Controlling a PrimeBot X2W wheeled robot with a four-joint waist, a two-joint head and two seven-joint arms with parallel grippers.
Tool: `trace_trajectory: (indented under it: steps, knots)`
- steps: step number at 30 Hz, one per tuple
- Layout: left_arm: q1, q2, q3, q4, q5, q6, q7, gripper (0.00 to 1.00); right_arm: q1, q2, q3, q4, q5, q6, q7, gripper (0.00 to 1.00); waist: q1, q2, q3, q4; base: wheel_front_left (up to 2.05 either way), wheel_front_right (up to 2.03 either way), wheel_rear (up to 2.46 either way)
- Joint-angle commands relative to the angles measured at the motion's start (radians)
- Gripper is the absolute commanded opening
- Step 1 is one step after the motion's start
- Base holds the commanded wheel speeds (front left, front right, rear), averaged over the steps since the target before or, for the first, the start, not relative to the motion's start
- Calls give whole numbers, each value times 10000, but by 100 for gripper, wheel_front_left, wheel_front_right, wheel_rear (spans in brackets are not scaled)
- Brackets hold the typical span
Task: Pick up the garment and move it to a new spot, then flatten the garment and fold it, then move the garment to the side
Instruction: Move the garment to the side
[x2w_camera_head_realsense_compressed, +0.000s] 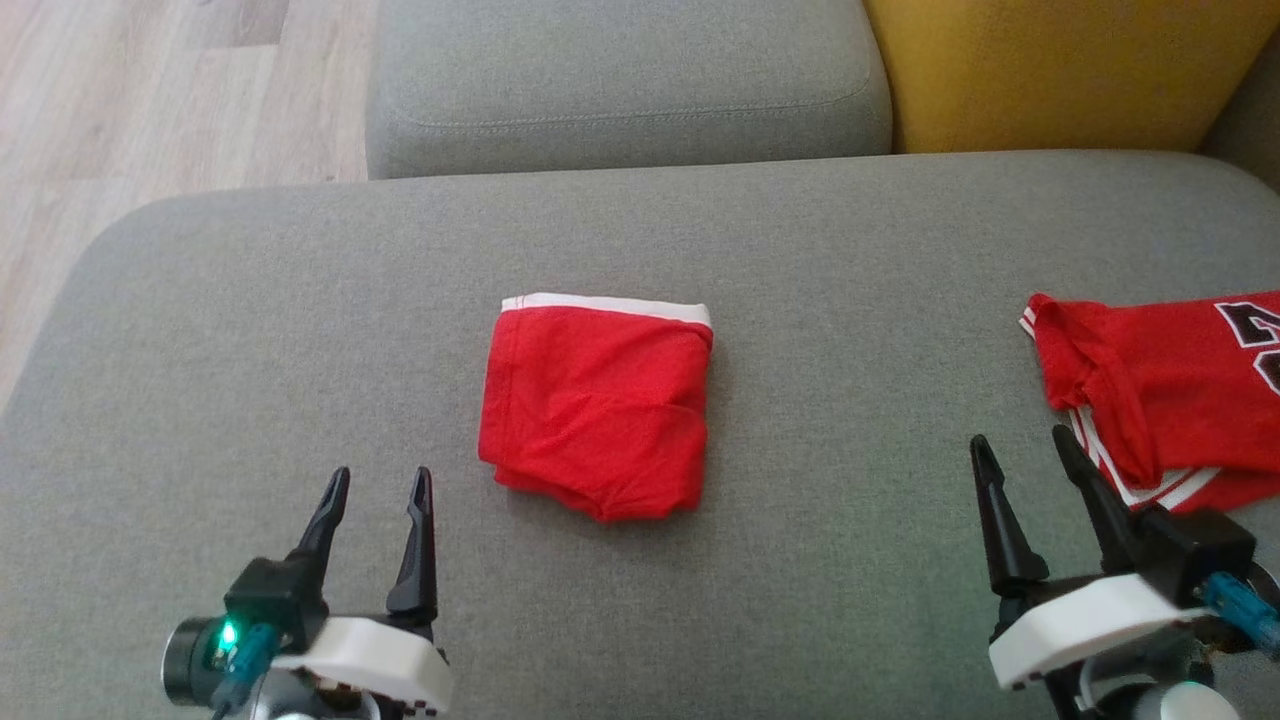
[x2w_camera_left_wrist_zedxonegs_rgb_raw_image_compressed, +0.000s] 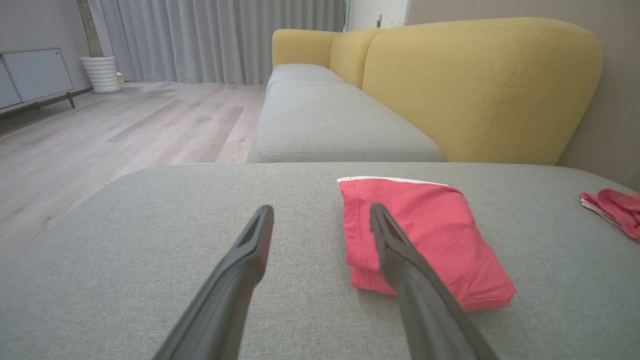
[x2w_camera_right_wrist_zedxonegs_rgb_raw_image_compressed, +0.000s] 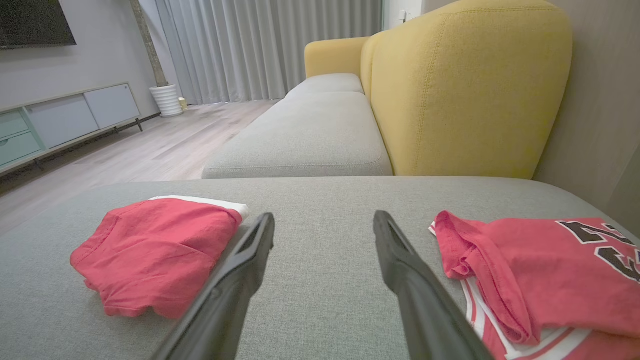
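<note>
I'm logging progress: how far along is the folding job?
Done: the shorts lie folded flat in the middle of the cushion. In hand: nothing; the left gripper and right gripper are open, off the cloth. Left: probably moving the shorts aside. The jersey at the right lies folded.

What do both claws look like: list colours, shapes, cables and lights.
Left claw and right claw match: two long, tapering black fingers on a white moulded base, with a black block behind. A teal plug feeds each; a green light glows by the left one.
</note>
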Motion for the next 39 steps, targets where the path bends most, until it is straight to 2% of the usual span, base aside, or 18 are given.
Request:
trace_trajectory:
  steps: [1, 14, 21, 28, 34, 39]
  knots:
    - [-345, 157, 301, -360, -80, 65, -3, 100, -280, -41, 234, -376, 64, -9, 23, 100, 0, -1, 11, -2, 0, 0, 0]
    - [-410, 202, 244, -418, -93, 172, -20, 100, -308, -40, 233, -394, 106, -9, -29, 100, 0, -1, 68, -34, 0, 0, 0]
    - [-905, 158, 73, -472, -53, 77, -37, 100, -833, -40, 506, 211, 273, -9, 17, 100, 0, -1, 611, 319, 0, 0, 0]
    - [-1758, -46, -156, -287, 8, -110, -244, 100, -2720, -40, 1765, 2546, 436, -9, -141, 100, 0, -1, 1594, 917, 0, 0, 0]
    - [-2324, -280, -326, 95, -10, -266, -422, 100, -4337, -40, 3307, 4876, 1419, -9, -420, 100, 0, -1, 2145, 1363, 0, 0, 0]
    - [-2624, -430, -415, 322, -10, -331, -517, 100, -5189, -40, 4192, 6476, 2408, -9, -257, 100, 0, -1, 2349, 1539, 0, 0, 0]
